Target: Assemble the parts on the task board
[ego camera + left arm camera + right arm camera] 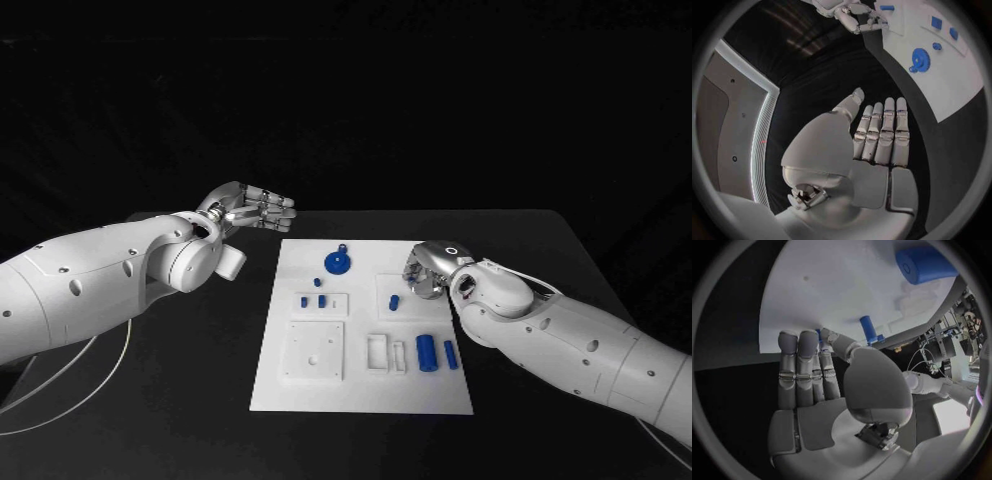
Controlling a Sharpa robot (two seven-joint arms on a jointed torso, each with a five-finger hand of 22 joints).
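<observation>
R hand fingers curled toward thumb, over board's R edge; grasp on small blue peg at fingertips — cannot tell. L hand released, fingers extended, nothing held, above black table off board's far L corner. White task board mid-table. Blue gear near far edge. 3 small blue pcs mid-board, 1 more just beside R hand. Blue cylinder + slimmer blue pin near R edge, next to white frame recesses. Square white plate toward near L corner.
</observation>
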